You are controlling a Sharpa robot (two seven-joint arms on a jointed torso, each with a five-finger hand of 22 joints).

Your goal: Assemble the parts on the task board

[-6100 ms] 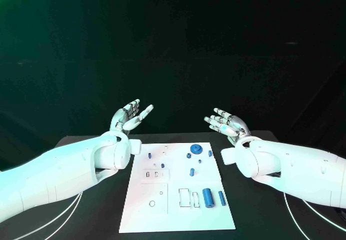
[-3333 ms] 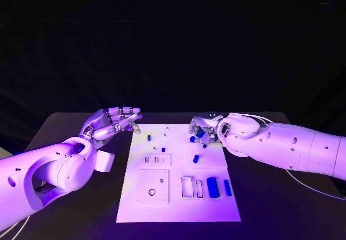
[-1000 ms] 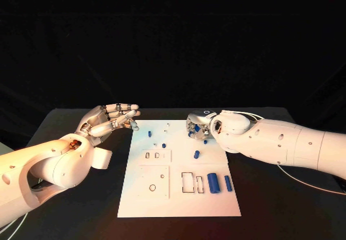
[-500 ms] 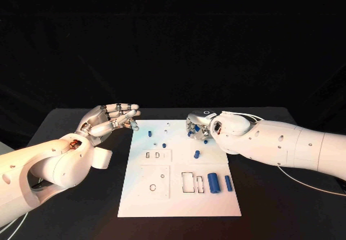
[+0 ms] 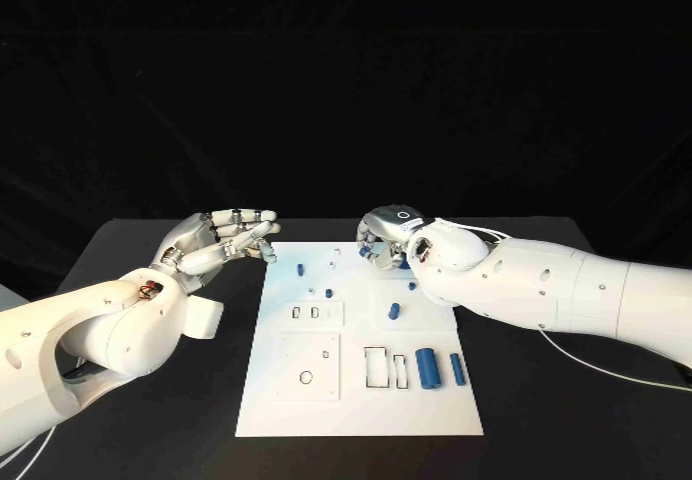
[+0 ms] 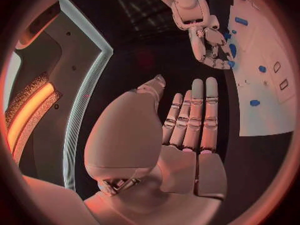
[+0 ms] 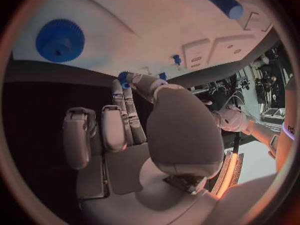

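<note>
White task board (image 5: 361, 400) lies mid worktop (image 5: 130, 250); blue parts on it: large cylinder (image 5: 427, 366) and slim bar (image 5: 456, 368) near its right edge, small peg (image 5: 392, 311) mid-board, peg (image 5: 300, 268) near far-left corner; blue gear (image 7: 60, 40) lies on the board near the right hand; right hand (image 5: 387, 238) above board's far end, pinching a small blue part (image 7: 123, 78) between thumb and fingertips; left hand (image 5: 219, 240) hovers just off board's far-left corner, fingers loosely spread, holding nothing.
</note>
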